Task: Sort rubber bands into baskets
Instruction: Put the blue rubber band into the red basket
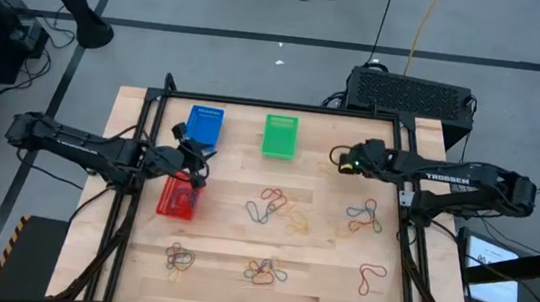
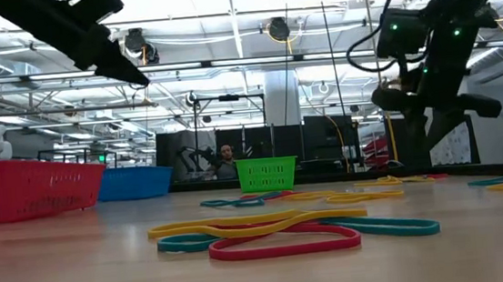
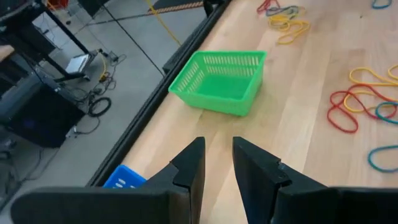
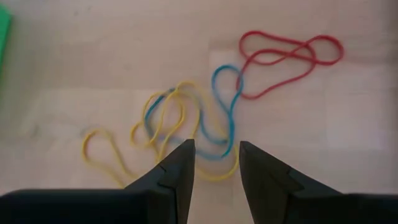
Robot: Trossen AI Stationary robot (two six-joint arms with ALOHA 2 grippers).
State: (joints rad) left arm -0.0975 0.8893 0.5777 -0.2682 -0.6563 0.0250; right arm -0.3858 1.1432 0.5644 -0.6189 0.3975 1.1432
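Nearest the low camera, a red, yellow and teal tangle of rubber bands [image 2: 282, 232] lies loose on the table [image 1: 326, 288]; more clusters lie between it and the green basket [image 1: 280, 136], the landmark at the far edge. Left of the green basket sit the blue basket [image 1: 204, 125] and, nearer, the red basket [image 1: 179, 198].

The left gripper [image 1: 192, 158] hovers at the red basket's far rim, jaws slightly parted and empty. The right gripper [image 1: 342, 159] hangs just right of the green basket, its jaws a little apart, holding nothing.

Judging by this, a pick is next: the right arm must descend onto a band.

Only the right wrist view shows its target, a yellow-blue-red cluster [image 4: 205, 124]; the high view gives the basket layout most clearly.
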